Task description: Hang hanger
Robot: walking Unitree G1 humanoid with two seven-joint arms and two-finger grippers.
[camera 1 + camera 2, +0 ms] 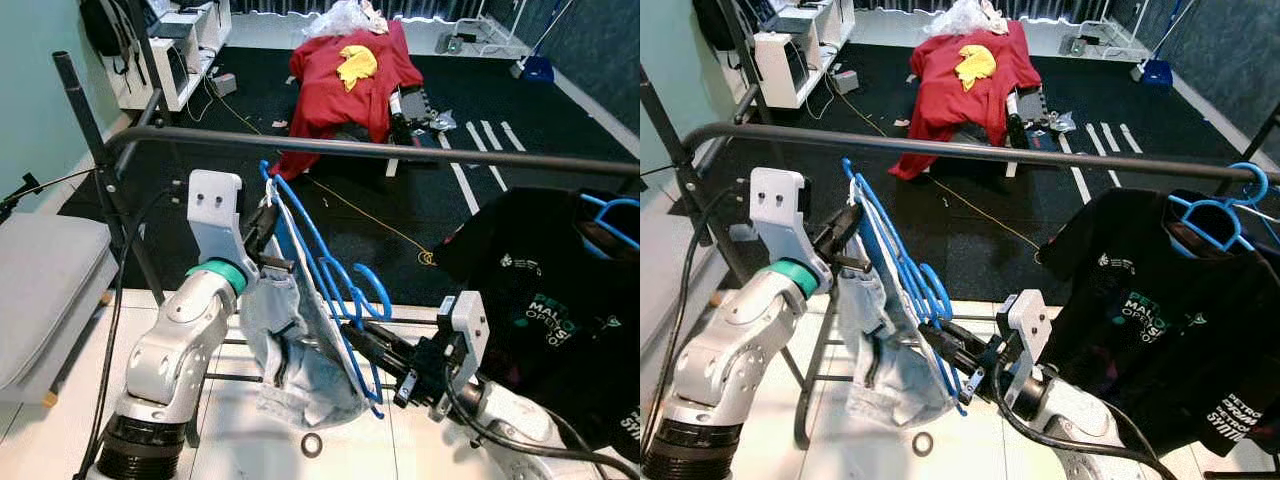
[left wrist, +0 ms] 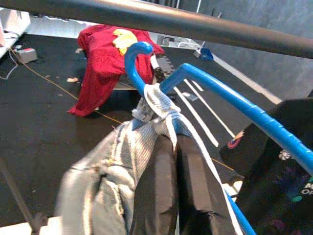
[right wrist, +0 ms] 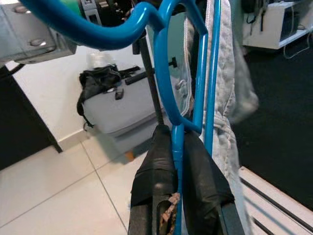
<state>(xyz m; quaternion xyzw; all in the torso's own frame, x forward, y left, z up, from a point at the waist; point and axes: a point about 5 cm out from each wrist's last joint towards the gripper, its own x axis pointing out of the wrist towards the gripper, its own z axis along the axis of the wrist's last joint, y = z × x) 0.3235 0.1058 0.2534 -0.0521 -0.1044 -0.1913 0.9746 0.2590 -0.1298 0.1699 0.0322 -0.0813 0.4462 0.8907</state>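
Below the rail point(image 1: 400, 150), blue hanger point(image 1: 330, 290) with grey garment point(image 1: 290, 345) tilts, hook well below the bar, left gripper point(image 1: 262, 228) pinching the garment's top, right gripper point(image 1: 365, 340) clamped near its middle, both equally near.

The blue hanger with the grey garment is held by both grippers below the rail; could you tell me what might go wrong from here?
The blue hanger lies tilted, hook below the rail; it may miss. The grey garment droops and could slide off. The left gripper pinches fabric beside the wire, so release may snag. The right gripper holds the wire.
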